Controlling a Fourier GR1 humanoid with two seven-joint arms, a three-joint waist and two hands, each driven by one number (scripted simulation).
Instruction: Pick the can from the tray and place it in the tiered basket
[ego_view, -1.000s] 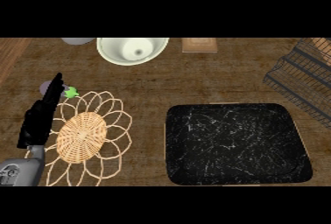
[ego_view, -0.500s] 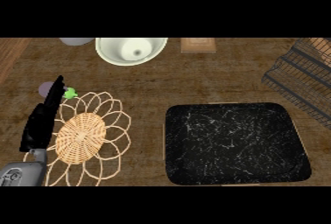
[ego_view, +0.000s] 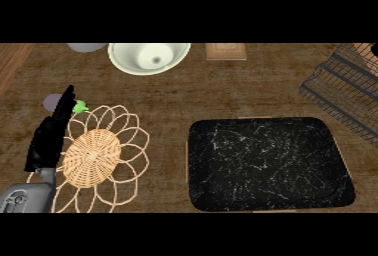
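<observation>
1. Nearest, at the lower left, a grey forearm comes in from the near edge and ends in the black left hand. Its fingers are straight and pressed together, pointing away, and they hold nothing. It lies along the left side of a woven mat.
2. Only a bit of the black right hand shows, at the far right edge by the tiered basket.
3. The mat is a tan wicker disc ringed with looping petals, lying flat on the brown wooden bench.
4. To the right of the mat lies the tray, a black square with white marbled veins and rounded corners. Its top looks bare; no can shows on it.
5. On either side of the left hand's fingers sit a small green thing and a greyish round thing, partly hidden; what they are cannot be told.
6. At the far right edge stands the tiered basket, dark wire and only partly in view. No can shows in the part that is visible.
7. Farthest away, a white bowl sits at the upper left of centre, with a small tan block to its right.
8. Judged progress: the can cannot be found, so whether the task is done or not yet begun cannot be told.
</observation>
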